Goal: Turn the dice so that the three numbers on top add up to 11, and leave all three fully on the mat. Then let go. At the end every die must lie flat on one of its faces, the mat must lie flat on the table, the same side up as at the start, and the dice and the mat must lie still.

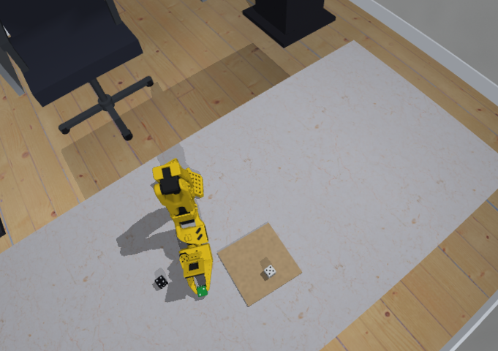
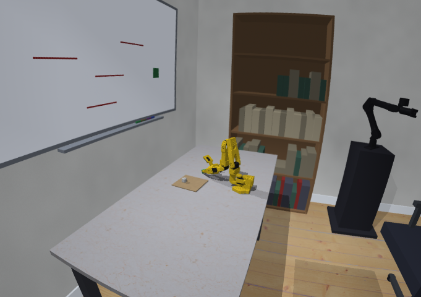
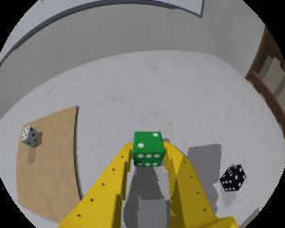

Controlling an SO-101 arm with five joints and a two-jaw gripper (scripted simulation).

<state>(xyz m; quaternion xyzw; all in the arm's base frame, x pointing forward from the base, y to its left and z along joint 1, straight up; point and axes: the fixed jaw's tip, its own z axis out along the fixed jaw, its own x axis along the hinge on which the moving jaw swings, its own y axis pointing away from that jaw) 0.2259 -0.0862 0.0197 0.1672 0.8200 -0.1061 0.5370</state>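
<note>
My gripper point(image 1: 201, 289) point(image 3: 148, 151) is shut on the green die point(image 1: 202, 291) point(image 2: 203, 171) point(image 3: 148, 141) and holds it above the table, beside the mat. In the wrist view its upper face shows two pips and the face towards the camera shows six. A white die point(image 1: 269, 270) point(image 2: 184, 179) point(image 3: 29, 136) lies on the tan mat point(image 1: 240, 262) point(image 2: 195, 185) point(image 3: 52, 176), five pips up. The mat lies flat. A black die point(image 1: 161, 281) point(image 3: 233, 178) lies on the table off the mat, on the arm's other side; its top looks like five. It is not visible in the exterior view.
The pale table point(image 1: 299, 165) point(image 2: 169, 224) bears the arm, mat and dice. The arm's shadow falls between the green and black dice. A whiteboard point(image 2: 77, 87) hangs on the wall along the table. A bookcase point(image 2: 282, 34) and an office chair point(image 1: 79, 58) stand off the table.
</note>
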